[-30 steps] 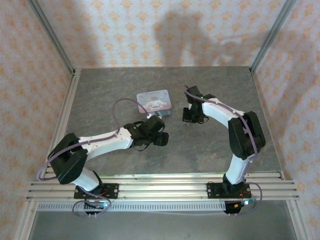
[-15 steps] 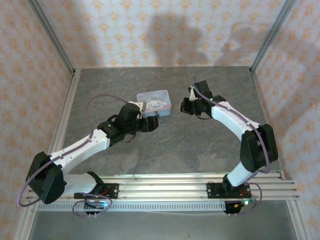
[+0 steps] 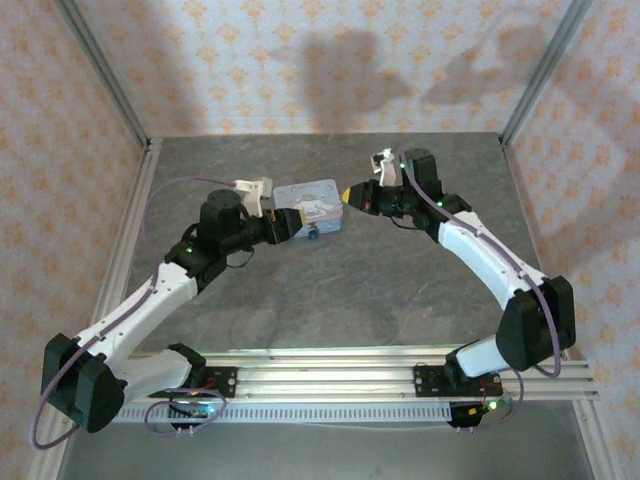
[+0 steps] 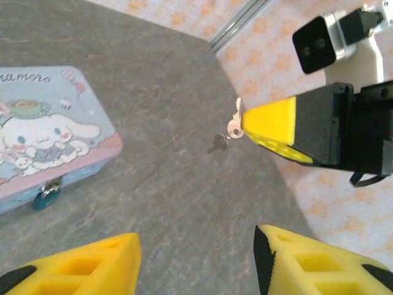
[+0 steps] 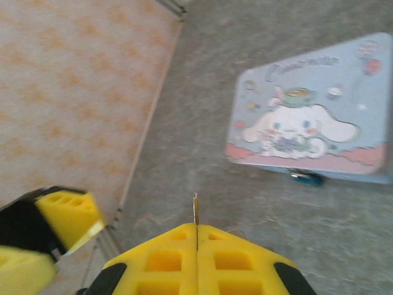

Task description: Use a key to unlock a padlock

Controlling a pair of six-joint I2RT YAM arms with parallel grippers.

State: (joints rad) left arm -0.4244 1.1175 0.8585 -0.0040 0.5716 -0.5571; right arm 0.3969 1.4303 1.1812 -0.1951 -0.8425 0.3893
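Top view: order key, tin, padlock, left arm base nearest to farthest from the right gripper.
1. Key, held in the right gripper's tips.
2. Cartoon tin, just left of it.
3. Padlock, on tin's near edge.
4. Left arm base, bottom left.

A thin, shiny metal key point(image 4: 234, 126) sits pinched in the right gripper point(image 5: 196, 232), whose fingertips point(image 4: 270, 123) look like matt yellow plastic, and ahead of it a smooth printed tin box point(image 4: 49, 132) with a glossy blue padlock point(image 4: 46, 197) lies on the matt, stone-veined grey table point(image 4: 172, 184).
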